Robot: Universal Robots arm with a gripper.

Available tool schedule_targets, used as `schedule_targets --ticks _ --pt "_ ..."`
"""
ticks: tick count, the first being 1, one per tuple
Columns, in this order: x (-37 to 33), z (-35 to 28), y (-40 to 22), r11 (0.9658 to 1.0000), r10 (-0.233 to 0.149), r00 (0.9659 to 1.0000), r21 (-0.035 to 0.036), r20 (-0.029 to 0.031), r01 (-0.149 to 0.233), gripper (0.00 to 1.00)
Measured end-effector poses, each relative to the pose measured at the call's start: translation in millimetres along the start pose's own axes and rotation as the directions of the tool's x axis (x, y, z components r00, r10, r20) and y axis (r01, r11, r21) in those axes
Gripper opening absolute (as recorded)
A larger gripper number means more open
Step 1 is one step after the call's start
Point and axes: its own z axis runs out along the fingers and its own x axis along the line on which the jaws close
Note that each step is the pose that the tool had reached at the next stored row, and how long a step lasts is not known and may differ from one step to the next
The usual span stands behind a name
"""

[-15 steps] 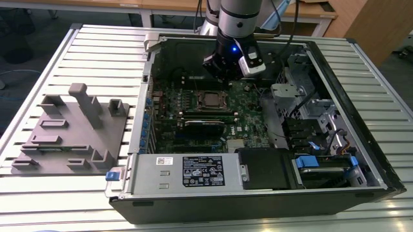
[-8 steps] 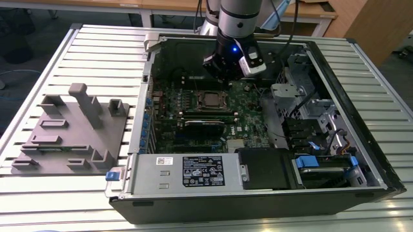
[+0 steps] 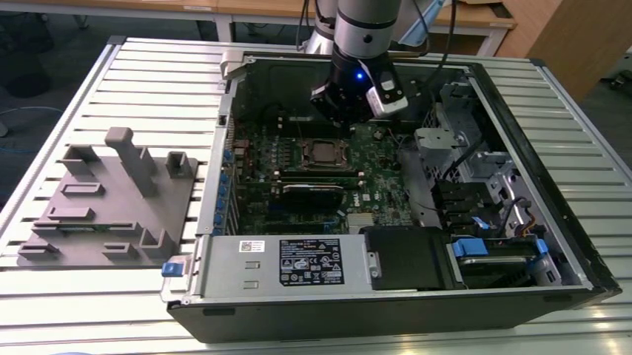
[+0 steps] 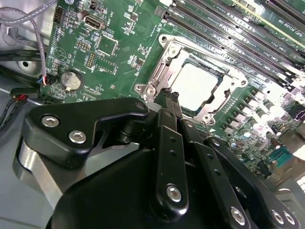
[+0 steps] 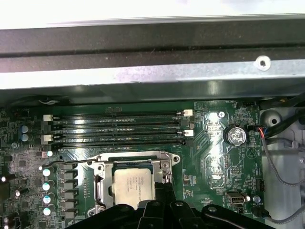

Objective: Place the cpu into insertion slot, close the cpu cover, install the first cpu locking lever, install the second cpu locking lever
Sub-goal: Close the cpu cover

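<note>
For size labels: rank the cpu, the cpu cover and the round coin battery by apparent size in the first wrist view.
1. cpu cover
2. cpu
3. coin battery
All sit on one board, so nearness barely matters.

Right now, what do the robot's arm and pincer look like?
The arm is a round silver-grey tube ending in a black wrist with a small blue light. Black cables run down beside it. The pincer is matt black, built from jointed bars dotted with shiny silver screws.
</note>
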Motion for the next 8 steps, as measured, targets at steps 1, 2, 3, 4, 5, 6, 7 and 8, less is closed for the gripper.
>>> schedule_targets --ticks 1,2,3,4,5,6,7,8 --pt "0.0 0.0 0.0 1.0 0.0 1.0 0.0001 0.0 0.0 0.1" --pt "0.0 0.1 0.0 1.0 0.0 1.0 0.0 0.0 0.0 0.1" --pt "0.0 0.1 0.0 1.0 0.0 1.0 0.0 0.0 0.0 0.1" --pt "0.0 0.1 0.0 1.0 0.0 1.0 0.0 0.0 0.0 0.1" --pt "0.0 0.2 0.0 1.0 0.0 1.0 0.0 0.0 0.0 0.1" --pt "0.0 0.2 0.0 1.0 0.0 1.0 0.0 0.0 0.0 0.1" --pt "0.0 0.2 0.0 1.0 0.0 1.0 0.0 0.0 0.0 0.1" --pt "0.0 0.2 0.0 1.0 0.0 1.0 0.0 0.0 0.0 0.1"
